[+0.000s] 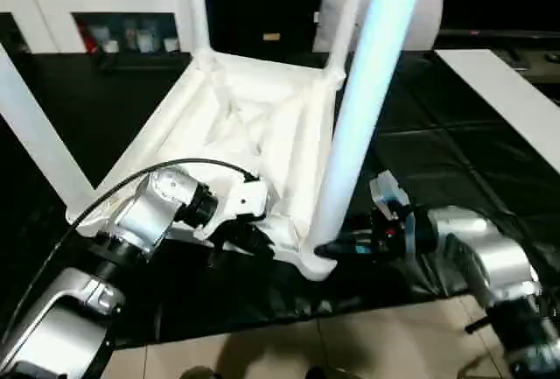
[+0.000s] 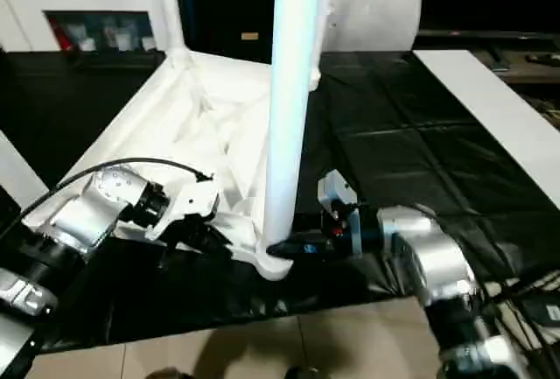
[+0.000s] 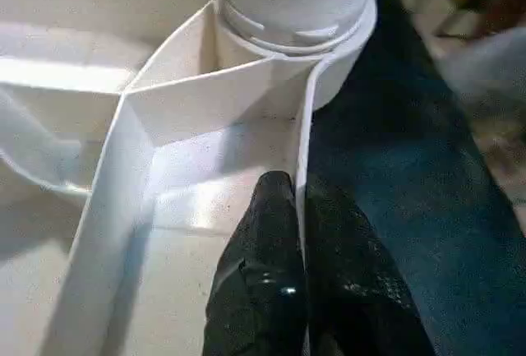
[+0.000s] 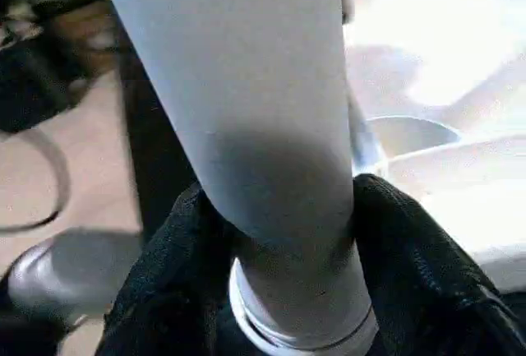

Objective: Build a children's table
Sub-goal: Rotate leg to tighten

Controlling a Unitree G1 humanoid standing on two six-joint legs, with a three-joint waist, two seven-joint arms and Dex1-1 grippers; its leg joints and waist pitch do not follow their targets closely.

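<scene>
The white tabletop lies upside down on a black sheet, with white legs standing up from its corner sockets. The nearest leg rises from the front corner socket. My right gripper is closed around this leg's base, one black finger on each side of it. My left gripper is shut on the tabletop's raised rim, just beside that corner. Other legs stand at the back left, the back right and the left.
The black sheet covers the work surface, and tiled floor runs along its near edge. A flat white board lies to the right. A grey-white pillow-like bag sits behind the tabletop, and a white cabinet stands at the back left.
</scene>
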